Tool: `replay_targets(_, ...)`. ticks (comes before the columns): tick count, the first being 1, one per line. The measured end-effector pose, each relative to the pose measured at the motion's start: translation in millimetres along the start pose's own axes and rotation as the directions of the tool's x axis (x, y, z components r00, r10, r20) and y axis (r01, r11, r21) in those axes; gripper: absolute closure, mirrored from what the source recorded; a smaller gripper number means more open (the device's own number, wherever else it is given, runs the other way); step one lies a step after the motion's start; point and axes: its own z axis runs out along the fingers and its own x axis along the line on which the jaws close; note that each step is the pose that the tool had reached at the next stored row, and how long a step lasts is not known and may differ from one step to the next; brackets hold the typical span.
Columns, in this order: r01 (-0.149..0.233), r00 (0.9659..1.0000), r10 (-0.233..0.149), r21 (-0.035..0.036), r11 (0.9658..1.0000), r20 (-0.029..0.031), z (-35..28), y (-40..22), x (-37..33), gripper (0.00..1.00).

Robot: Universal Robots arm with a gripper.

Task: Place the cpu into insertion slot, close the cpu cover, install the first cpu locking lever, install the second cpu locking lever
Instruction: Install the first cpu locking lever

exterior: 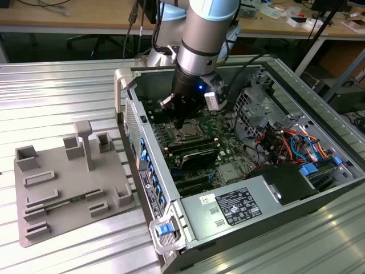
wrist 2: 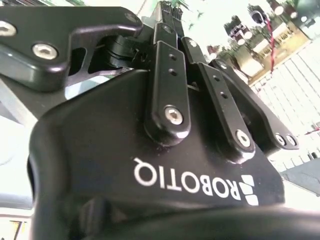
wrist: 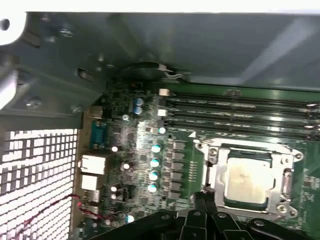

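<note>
Currently the arm (exterior: 202, 40) is reaching steeply down from the top centre of the exterior view into the open computer case (exterior: 245, 165), with its wrist tipped slightly toward the exterior view's left. Its end effector (exterior: 180, 121) is hanging just above the socket in the middle of the frame, close to the motherboard (exterior: 214, 151). In the first wrist view the black fingertips (wrist: 205, 200) are sitting together in a narrow point at the socket's edge, gripping nothing that can be seen, and touching or nearly touching the frame; which of the two cannot be told.

The cpu (wrist: 246, 179) is lying flat in its socket, dull silver top facing up, with the cpu cover (wrist: 215, 167) appearing to lie down around it as a silvery frame. Memory slots (wrist: 240, 107) are running just beside the socket, and a row of capacitors (wrist: 154, 162) is standing near its other side.

The case walls are closing in around the arm, with a cable bundle (exterior: 285, 142) at the exterior view's right. Outside, a grey fixture tray (exterior: 68, 188) is resting on the ribbed bench (exterior: 51, 103) at the lower left, close beside the case.
</note>
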Motion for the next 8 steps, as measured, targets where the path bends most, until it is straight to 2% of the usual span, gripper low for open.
replay_targets(1,0.0,1.0,0.0,0.0002,1.0,0.0025,0.0,0.7,4.4,0.89)
replay_targets(3,0.0,1.0,0.0,0.0007,1.0,0.0054,-1.3,1.3,7.7,0.89)
replay_targets(5,0.0,0.9999,0.0,0.0009,1.0,0.0106,-6.6,1.8,10.6,0.89)
replay_targets(7,0.0,0.9999,0.0,0.0012,1.0,0.0129,-10.7,2.3,11.5,0.89)
replay_targets(8,0.0,0.9999,0.0,0.0011,1.0,0.014,-12.3,4.5,11.8,0.89)
